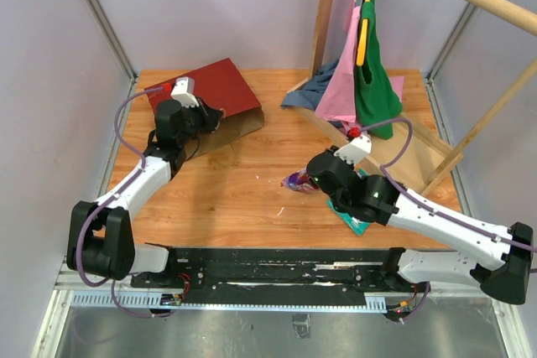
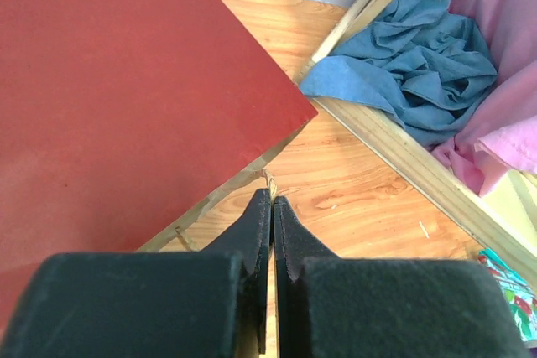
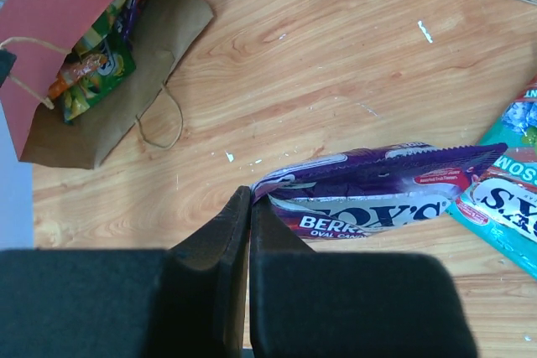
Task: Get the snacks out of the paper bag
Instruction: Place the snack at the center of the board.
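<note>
**Clerk:** Item one?
**Checker:** Paper bag point(image 1: 220, 90), dark red outside and brown inside. It lies on its side at the far left of the table point(image 1: 243, 207), mouth open toward the middle.

**Clerk:** Contents?
**Checker:** A green packet point(image 3: 99, 69) and an orange packet point(image 3: 71, 81) sit just inside the mouth. One twine handle point(image 3: 164, 123) loops out onto the wood.

**Clerk:** Left gripper point(image 2: 270, 199)?
**Checker:** At the bag's upper rim. Its fingers are pressed together, with a twine handle pinched between them.

**Clerk:** Right gripper point(image 3: 250, 197)?
**Checker:** Near the middle of the table, well apart from the bag. Its fingers are clamped on one corner of a purple packet point(image 3: 369, 186).

**Clerk:** Position of that packet?
**Checker:** Outside the bag, over the wood. I cannot tell whether it touches the table.

**Clerk:** Other snacks out?
**Checker:** A teal packet point(image 3: 502, 157) lies flat on the table just beside the purple one, partly under the right arm in the top view.

**Clerk:** Remaining stock?
**Checker:** A wooden frame point(image 2: 403, 161) at the far right, with a crumpled blue cloth point(image 2: 419, 56) against it. A pink cloth point(image 1: 340, 90) and a green cloth point(image 1: 376, 90) hang above.
</note>
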